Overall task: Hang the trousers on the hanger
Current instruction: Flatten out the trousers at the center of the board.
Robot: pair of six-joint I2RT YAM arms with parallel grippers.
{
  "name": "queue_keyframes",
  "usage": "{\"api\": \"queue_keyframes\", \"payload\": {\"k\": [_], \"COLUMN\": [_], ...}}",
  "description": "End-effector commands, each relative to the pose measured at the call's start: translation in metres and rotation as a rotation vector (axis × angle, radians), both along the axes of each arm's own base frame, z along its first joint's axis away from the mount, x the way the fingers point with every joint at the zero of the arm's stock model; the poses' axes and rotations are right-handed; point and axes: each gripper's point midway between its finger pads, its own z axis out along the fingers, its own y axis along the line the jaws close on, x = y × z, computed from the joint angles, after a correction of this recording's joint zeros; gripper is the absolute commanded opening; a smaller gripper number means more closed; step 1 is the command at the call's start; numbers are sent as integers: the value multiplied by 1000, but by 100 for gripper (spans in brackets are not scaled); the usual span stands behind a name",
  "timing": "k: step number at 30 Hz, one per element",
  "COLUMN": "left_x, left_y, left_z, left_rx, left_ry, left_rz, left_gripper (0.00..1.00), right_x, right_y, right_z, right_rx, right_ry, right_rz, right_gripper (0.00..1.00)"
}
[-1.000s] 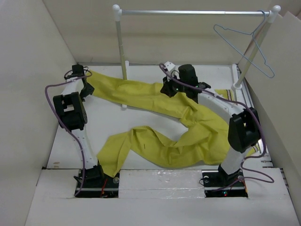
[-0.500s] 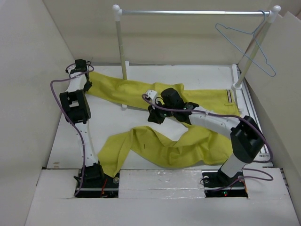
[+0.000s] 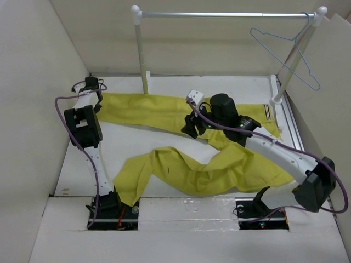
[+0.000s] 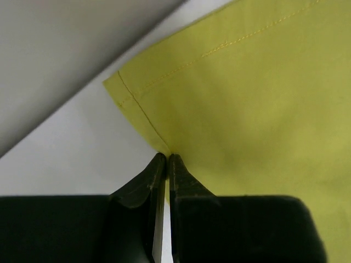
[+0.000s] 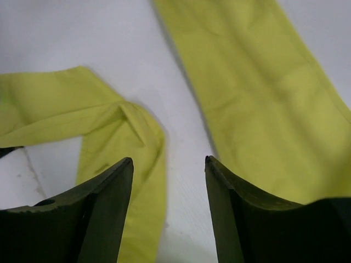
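So, quick rundown. The trousers (image 3: 153, 109) are spread flat on the white table (image 3: 120, 139), nothing lifted. One leg runs along the far side of the table, from the far-left corner over to the striped waistband (image 3: 267, 112) at the right, so the long axis goes pretty much left to right. The other leg comes off the waist end, bends back and snakes toward the near-left, with its cuff ending close to the left arm's base.

The left gripper (image 3: 94, 90) is down at the far-left cuff. From the wrist cam its fingers are pressed tight together right on the edge of the fabric by the stitched hem corner, so it's pinching the trousers there.

The right gripper (image 3: 189, 127) is reached out over the middle of the table, sitting above the gap between the two legs. Its fingers are spread wide with nothing between them, just white tabletop and yellow cloth on either side.

The hanger (image 3: 285, 62) hangs tilted at the right end of the rail (image 3: 219, 15), well apart from the trousers and both grippers. The rail stands on white posts at the far side, and plain beige walls (image 3: 33, 82) box in the whole setup.
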Motion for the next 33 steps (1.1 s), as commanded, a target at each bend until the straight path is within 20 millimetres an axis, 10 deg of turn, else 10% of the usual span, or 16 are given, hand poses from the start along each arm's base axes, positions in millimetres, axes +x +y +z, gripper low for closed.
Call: {"api": "queue_keyframes", "payload": {"k": [1, 8, 12, 19, 25, 33], "left_x": [-89, -113, -91, -45, -85, -159], "left_y": [19, 13, -17, -167, -345, -407], "left_z": [-18, 37, 77, 158, 185, 186], "left_rx": [32, 47, 25, -132, -328, -643], "left_ry": [205, 103, -15, -328, -419, -461], "left_rz": [121, 175, 89, -330, -773, -1052], "left_gripper": [0, 0, 30, 42, 41, 40], "right_x": [20, 62, 77, 85, 60, 6], "right_y": [-53, -145, -190, -289, -413, -486], "right_z": [-34, -63, -72, -91, -98, -154], "right_rx": [-121, -78, 20, 111, 60, -52], "right_ry": [50, 128, 187, 254, 240, 474], "right_rz": [-181, -483, -631, -934, -1332, -1594], "right_gripper": [61, 68, 69, 70, 75, 80]}}
